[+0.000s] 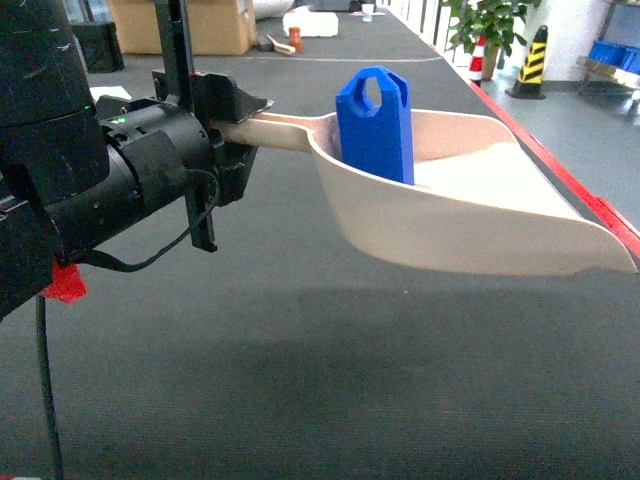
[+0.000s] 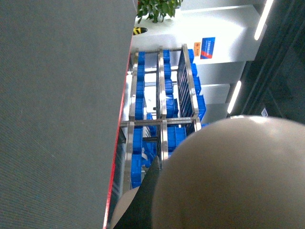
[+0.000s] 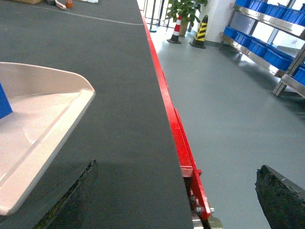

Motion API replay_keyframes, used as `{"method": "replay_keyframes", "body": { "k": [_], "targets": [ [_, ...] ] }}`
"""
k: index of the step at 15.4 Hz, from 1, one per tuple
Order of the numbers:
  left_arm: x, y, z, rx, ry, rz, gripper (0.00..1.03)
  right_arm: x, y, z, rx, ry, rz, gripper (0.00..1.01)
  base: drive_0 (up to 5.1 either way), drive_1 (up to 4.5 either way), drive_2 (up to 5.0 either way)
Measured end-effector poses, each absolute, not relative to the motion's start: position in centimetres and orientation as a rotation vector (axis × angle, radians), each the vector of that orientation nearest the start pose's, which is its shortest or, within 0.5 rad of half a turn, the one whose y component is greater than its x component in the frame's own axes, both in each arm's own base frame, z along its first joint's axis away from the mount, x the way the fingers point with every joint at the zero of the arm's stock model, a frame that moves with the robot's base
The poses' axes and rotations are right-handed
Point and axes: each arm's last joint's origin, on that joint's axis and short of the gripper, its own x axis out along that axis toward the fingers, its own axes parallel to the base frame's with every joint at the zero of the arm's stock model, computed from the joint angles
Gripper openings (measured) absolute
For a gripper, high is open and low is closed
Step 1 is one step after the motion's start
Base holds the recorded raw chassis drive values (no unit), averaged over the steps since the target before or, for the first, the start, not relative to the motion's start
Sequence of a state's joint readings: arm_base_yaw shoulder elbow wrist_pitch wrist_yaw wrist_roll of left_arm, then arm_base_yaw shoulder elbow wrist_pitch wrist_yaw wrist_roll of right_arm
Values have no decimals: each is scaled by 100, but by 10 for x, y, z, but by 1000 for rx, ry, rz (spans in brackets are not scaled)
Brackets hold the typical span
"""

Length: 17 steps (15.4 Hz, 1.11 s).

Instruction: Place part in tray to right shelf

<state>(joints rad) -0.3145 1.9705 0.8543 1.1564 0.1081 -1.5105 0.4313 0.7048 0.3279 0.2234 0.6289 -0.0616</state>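
A dark grey belt-like surface [image 1: 300, 380] with a red edge [image 3: 178, 133] runs past grey floor and shelving with blue crates [image 3: 267, 45]. Left gripper [image 1: 235, 130] clamps the tray [image 1: 480, 215] handle — the part [image 1: 376, 125] stands upright inside, just right of it. Right gripper [image 3: 176, 195] — fingers apart, empty.

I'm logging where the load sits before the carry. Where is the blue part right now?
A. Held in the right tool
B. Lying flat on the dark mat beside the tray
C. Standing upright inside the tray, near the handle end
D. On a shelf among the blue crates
C: in the head view the blue part stands upright in the beige tray, close to where the handle meets the left tool.
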Motion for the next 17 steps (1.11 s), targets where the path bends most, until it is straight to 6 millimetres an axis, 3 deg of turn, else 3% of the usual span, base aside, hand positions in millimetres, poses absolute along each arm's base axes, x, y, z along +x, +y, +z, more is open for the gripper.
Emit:
{"method": "replay_keyframes", "body": {
  "k": [13,17],
  "targets": [
    [361,-122,157,-1490,291,-375,14,151,51,226,-139,138,-194,98,457,-403,-46],
    [360,-123,157,-1489,293,-377,14,151,51,226,-138,137,-194,98,495,-198,-288]
  ]
}}
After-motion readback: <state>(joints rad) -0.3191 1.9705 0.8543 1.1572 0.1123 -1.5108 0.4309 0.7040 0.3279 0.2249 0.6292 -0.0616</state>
